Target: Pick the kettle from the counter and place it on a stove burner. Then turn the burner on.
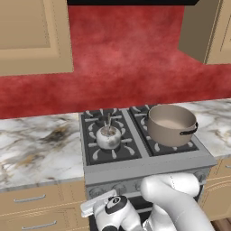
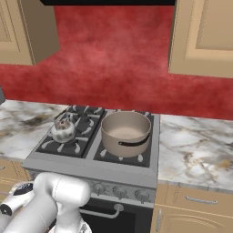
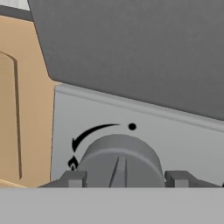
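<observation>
Fingertips [image 3: 73, 179] sit either side of a grey knob [image 3: 120, 161] on the stove front panel [image 3: 131, 118] in the hand view — the gripper [image 3: 125, 179] is spread with the knob between its tips. Cannot tell whether the tips touch the knob; nothing looks gripped. Just above the knob on the panel: a curved black arrow, a black dot at its far end, a small flame mark at its head. Tan cabinet front [image 3: 22, 109] sits beside the panel, on the flame-mark side.

Left base view: arm [image 1: 171, 198] is folded low in front of the stove [image 1: 149, 164], wrist down at the knob row under the stove's left half. Kettle [image 1: 108, 136] sits upright on the stove's front-left burner [image 1: 109, 142], on the grate, thin handle standing up. Tan pot [image 1: 171, 125] with dark side handles is on the stove's right half, near the kettle but not touching it. No flame visible at the burner under the kettle.

Right base view agrees — kettle [image 2: 63, 130] on the left grate, pot [image 2: 126, 133] just right of it, knob row [image 2: 119, 191] along the stove front below. Counter [image 1: 38, 149] runs either side of the stove, marble with dark veins, tan drawers under it. Red wall behind the stove, tan cabinets above on both sides.
</observation>
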You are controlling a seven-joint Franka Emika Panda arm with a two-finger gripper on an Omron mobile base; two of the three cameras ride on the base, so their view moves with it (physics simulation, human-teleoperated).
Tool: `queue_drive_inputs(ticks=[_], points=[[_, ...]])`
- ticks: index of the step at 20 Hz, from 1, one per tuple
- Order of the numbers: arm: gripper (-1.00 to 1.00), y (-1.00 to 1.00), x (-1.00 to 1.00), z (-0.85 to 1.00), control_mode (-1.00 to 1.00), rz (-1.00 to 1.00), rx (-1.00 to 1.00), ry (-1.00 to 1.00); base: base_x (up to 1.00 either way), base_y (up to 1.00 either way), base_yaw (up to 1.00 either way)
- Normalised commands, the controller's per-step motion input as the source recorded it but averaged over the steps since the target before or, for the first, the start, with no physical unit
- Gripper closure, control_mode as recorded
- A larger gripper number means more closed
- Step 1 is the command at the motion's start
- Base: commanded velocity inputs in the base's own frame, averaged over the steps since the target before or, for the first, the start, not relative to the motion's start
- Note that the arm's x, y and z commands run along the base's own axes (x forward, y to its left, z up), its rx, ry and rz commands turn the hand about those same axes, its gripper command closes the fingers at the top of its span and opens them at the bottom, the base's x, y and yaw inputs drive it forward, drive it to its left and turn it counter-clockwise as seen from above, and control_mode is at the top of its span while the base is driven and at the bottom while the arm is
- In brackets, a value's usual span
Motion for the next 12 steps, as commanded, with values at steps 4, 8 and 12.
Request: queue_drive_inputs(ticks=[4,8,12], points=[[1.00,0.00,0.00,0.00,-1.00,0.00,0.00,0.00,0.00,0.00,0.00],[1.00,0.00,-0.01,0.00,-1.00,0.02,0.00,-0.01,0.00,0.00,0.00],[1.00,0.18,-0.10,-0.01,-1.00,0.30,-0.04,0.00,0.00,0.00,0.00]])
